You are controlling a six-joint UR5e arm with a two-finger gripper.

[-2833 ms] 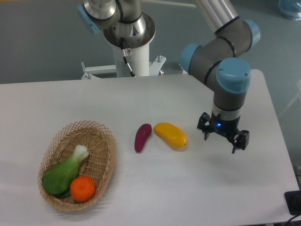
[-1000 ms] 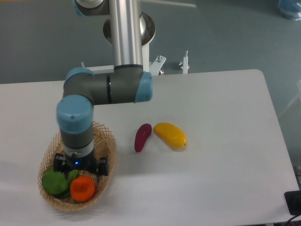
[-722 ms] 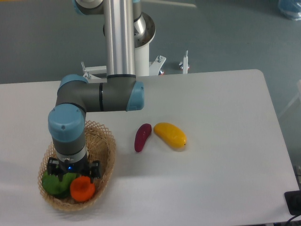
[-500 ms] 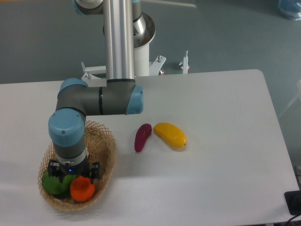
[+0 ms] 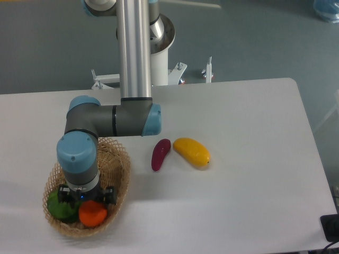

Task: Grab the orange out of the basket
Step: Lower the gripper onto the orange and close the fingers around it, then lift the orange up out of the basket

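Gripper (image 5: 86,196) fingertips visible below the wrist housing, so jaws readable as open. Top of the orange (image 5: 92,214) covered by the gripper. Most of the green vegetable (image 5: 60,207) masked by the arm. Basket (image 5: 120,170) interior largely blocked. Dark object (image 5: 330,227) clipped at the lower right edge, unidentifiable.

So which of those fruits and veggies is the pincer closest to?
The orange in the basket: the pincer hangs right above it. The yellow fruit and purple vegetable lie away on the table.
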